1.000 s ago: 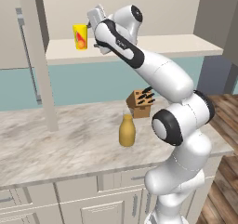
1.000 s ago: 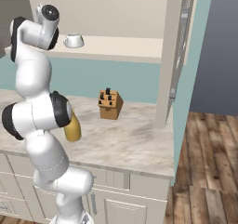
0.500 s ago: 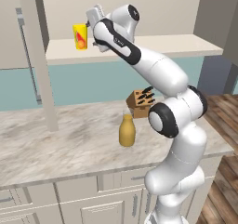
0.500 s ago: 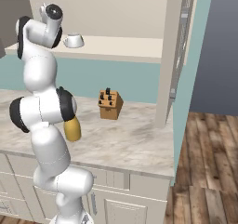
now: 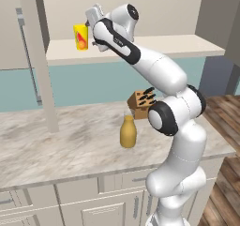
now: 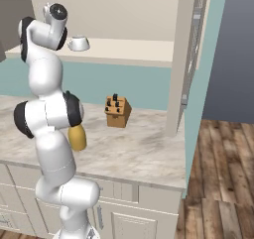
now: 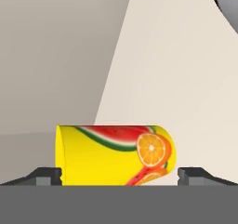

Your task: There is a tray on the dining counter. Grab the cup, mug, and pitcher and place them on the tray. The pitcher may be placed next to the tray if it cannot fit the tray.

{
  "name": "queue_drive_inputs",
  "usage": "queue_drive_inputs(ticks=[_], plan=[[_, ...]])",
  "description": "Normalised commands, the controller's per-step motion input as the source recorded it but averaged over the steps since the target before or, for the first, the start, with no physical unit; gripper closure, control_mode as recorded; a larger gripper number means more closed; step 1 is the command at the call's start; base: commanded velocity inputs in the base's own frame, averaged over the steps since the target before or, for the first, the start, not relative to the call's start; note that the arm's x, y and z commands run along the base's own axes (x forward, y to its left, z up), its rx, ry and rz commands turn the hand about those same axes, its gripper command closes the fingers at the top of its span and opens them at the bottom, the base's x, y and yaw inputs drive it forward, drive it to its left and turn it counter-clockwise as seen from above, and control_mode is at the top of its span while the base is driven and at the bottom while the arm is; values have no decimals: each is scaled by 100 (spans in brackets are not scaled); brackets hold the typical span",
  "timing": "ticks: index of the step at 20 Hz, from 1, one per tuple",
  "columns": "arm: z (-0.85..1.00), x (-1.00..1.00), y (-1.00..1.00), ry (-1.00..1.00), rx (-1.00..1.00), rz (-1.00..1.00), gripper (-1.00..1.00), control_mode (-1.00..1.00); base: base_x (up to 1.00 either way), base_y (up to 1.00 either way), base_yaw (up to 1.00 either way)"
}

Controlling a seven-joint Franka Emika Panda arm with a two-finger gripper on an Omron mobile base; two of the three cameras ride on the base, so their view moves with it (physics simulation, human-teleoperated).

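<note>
One yellow cup upper left, one white-grey mug, one mustard pitcher, one knife block, mid-frame

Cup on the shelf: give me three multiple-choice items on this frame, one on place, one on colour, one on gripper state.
1. Where does the cup stand?
A. on the upper shelf
B. on the marbled counter
C. on the floor

2. What colour is the pitcher on the counter?
A. white
B. mustard yellow
C. blue

3. How is the gripper set?
A. shut on the cup
B. shut on nothing
C. open, a fingertip to each side of the cup

Key: 1 A, the left base view shows it up on the shelf; 2 B, both base views show it mustard; 3 C, the hand view shows the tips wide apart, flanking the cup.
</note>
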Motion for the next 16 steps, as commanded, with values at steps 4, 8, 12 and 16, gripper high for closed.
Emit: queue_drive_inputs(ticks=[4,8,12,16], plan=[[0,12,12,5,0,0,-100,-100,0,0,0],[0,7,10,8,0,0,-100,-100,0,0,0],[0,8,8,8,0,0,-100,-100,0,0,0],[0,6,3,8,0,0,-100,-100,0,0,0]])
